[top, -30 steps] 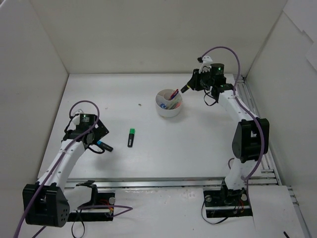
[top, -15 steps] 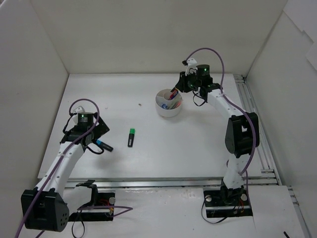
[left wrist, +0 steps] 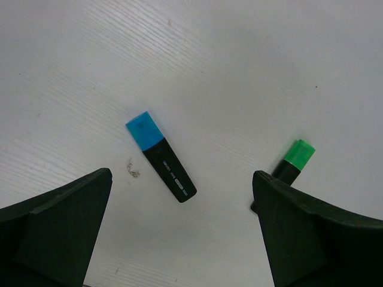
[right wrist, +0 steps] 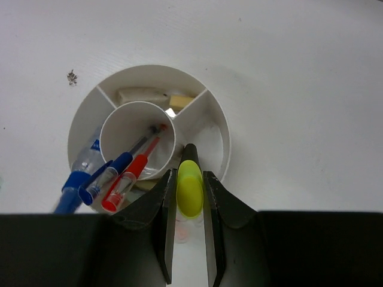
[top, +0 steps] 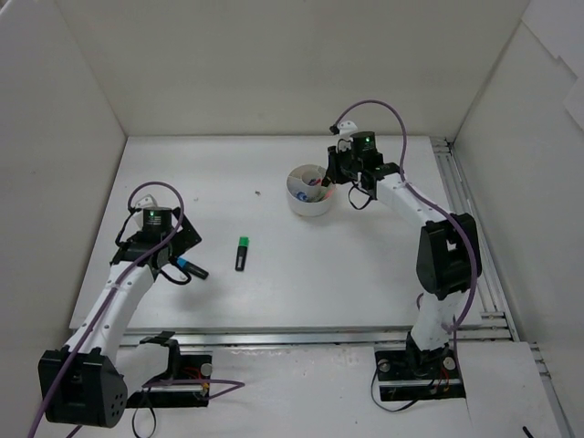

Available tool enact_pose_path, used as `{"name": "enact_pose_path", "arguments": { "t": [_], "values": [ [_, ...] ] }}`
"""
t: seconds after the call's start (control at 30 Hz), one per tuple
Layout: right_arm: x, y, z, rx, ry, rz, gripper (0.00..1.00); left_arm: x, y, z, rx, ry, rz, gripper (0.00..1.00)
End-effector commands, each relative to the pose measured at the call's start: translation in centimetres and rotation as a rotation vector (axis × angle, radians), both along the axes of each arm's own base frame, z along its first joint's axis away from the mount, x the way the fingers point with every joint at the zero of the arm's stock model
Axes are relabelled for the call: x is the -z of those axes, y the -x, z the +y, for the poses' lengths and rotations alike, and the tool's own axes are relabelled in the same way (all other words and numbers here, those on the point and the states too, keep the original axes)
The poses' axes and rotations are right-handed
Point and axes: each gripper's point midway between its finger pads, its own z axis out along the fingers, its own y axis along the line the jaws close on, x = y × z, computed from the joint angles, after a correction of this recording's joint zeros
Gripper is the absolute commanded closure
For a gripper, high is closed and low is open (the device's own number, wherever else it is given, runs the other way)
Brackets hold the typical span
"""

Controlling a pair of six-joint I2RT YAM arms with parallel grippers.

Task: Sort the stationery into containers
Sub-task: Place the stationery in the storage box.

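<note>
The white divided tub [top: 301, 203] stands right of the table's middle. My right gripper [top: 327, 176] is over its near right edge, shut on a yellow-capped highlighter [right wrist: 190, 188]. The highlighter's black end points down into the tub's right compartment [right wrist: 210, 134]. The centre cup holds a blue pen [right wrist: 108, 173] and a red pen [right wrist: 128, 176]. A clear blue-capped tube [right wrist: 81, 170] is in the left compartment and beige erasers [right wrist: 140, 95] are in the far one. My left gripper [left wrist: 182, 179] is open above a blue-capped highlighter [left wrist: 160, 156]. A green-capped highlighter [left wrist: 296, 156] lies by its right finger.
White walls close in the table on the left, back and right. A metal rail [top: 461, 196] runs along the right side. The blue-capped highlighter [top: 192, 268] and the green-capped one [top: 242, 253] lie apart at the front left.
My right gripper has moved left with the yellow-capped highlighter, from beyond the tub's right side to over the tub. The left arm has hardly moved.
</note>
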Motion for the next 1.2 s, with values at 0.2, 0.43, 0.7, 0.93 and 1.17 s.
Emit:
{"name": "enact_pose_path", "arguments": {
  "t": [0.2, 0.43, 0.7, 0.93, 1.17],
  "values": [
    [-8.1, 0.1, -0.3, 0.098, -0.074, -0.154, 1.00, -2.0, -1.1, 0.2, 0.008, -0.014, -0.082, 0.00],
    [-10.5, -0.8, -1.2, 0.160, -0.086, -0.221, 1.00, -2.4, -1.4, 0.2, 0.014, -0.014, -0.098, 0.00],
    [-9.5, -1.1, -1.6, 0.199, -0.070, -0.206, 1.00, -2.5, -1.7, 0.1, 0.021, -0.017, -0.084, 0.00],
    [-7.7, -0.2, 0.0, 0.148, -0.125, -0.129, 1.00, -2.6, -1.9, -0.2, 0.035, -0.007, -0.088, 0.00],
    [-7.0, 0.0, -0.2, 0.169, -0.126, -0.109, 1.00, -2.9, -1.3, 0.0, 0.035, -0.013, -0.102, 0.00]
  ]
}}
